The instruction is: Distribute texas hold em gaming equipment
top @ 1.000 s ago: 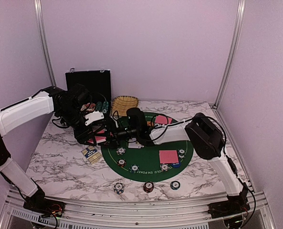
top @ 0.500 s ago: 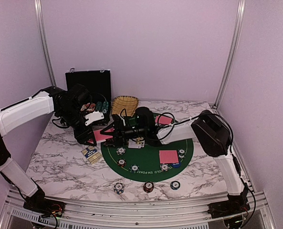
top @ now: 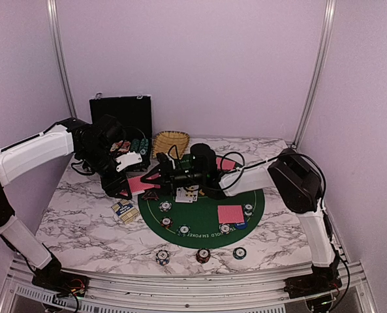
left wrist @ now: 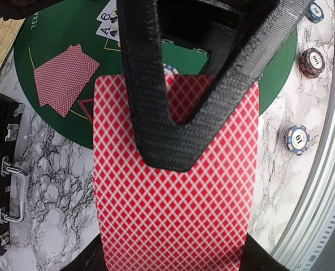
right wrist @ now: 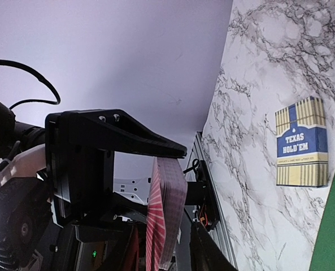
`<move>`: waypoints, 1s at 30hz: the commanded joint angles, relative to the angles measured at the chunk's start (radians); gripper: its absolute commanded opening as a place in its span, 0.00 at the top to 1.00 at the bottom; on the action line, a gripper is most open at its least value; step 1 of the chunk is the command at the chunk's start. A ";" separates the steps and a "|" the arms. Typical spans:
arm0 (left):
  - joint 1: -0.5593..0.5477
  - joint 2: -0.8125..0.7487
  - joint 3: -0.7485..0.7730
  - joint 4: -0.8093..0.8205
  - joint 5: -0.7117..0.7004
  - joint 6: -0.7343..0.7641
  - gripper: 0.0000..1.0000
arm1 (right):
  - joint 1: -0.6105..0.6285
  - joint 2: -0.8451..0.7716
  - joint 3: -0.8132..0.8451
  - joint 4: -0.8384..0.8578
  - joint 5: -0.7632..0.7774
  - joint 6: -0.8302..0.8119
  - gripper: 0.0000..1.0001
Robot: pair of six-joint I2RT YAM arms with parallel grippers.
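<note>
Red-backed deck (left wrist: 173, 220) | clamped in left hand (left wrist: 174, 262), long axis outward | right hand (left wrist: 170, 152) at it, grip unclear

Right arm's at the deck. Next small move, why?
Probably close the right pincer on the top card of the red diamond-backed card deck and slide it off: its black finger lies across the deck, which the left pincer holds.

Marble worktop (top: 82, 225), poker setup.
Round green mat (top: 203, 222) mid; Texas Hold'em card box (top: 124, 210) just left of it; 3 poker chips (top: 203, 255) nr front edge; black case (top: 121, 114) & straw basket (top: 170, 141) at back.
</note>
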 commanded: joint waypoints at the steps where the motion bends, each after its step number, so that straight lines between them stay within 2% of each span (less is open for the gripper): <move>1: 0.003 -0.001 0.005 -0.012 -0.002 0.001 1.00 | -0.013 -0.055 -0.016 0.061 -0.005 0.021 0.72; 17: 0.003 0.000 0.003 -0.012 0.001 0.000 1.00 | -0.014 -0.053 -0.011 0.050 -0.022 0.022 1.00; 30: 0.005 -0.009 -0.006 -0.012 -0.010 0.000 1.00 | -0.077 -0.157 -0.087 -0.030 -0.048 -0.063 1.00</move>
